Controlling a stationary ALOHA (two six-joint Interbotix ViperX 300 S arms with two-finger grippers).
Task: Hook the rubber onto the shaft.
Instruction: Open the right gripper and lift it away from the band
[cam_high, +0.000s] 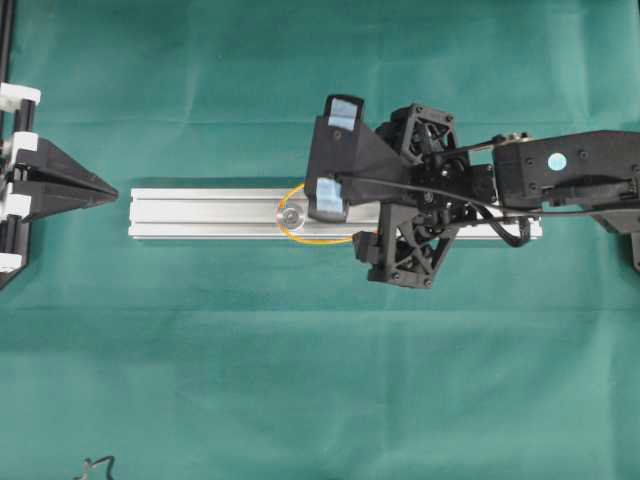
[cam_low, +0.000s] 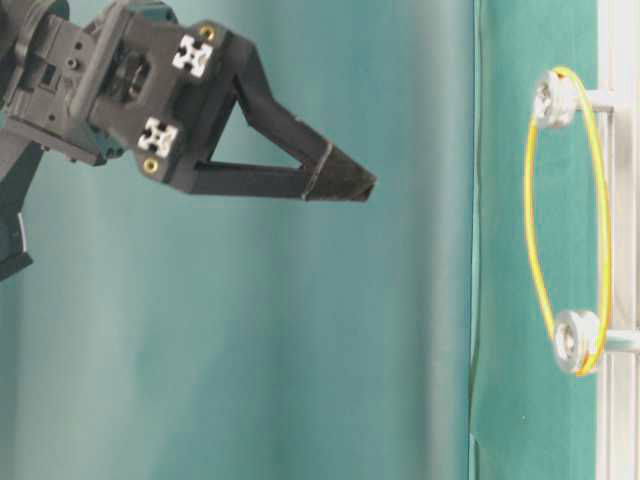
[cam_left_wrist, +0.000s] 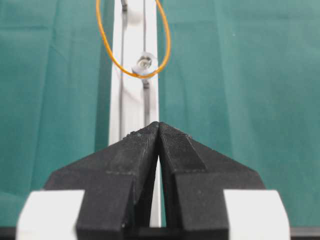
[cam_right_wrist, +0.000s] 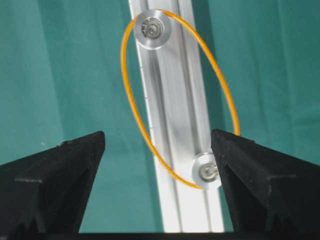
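Overhead, your right gripper (cam_high: 380, 190) hangs over the middle of the rail (cam_high: 210, 213), while the left gripper (cam_high: 100, 190) sits well apart off the rail's left end. So the right arm is the nearer one by far.

Look at the right wrist view: the rubber (cam_right_wrist: 131, 100) already runs as a stretched oval around both shafts, the far shaft (cam_right_wrist: 152, 29) at the top of that view and the near shaft (cam_right_wrist: 206, 171) at the bottom. The table-level view agrees, with the band passing round both silver heads and lying in their grooves, as far as you can tell. Its long axis follows the rail.

Your right jaws stand wide apart and hold nothing; the band lies between and beyond them, and the right fingertip (cam_right_wrist: 225, 137) is well above the band, only overlapping it in the wrist view. You can tell from the table-level view that it does not touch.

Your left jaws are pressed together at the tips and empty, pointing straight down the rail toward the loop.

By my reading the hooking looks done, and the right gripper is already lifted well clear of the band.
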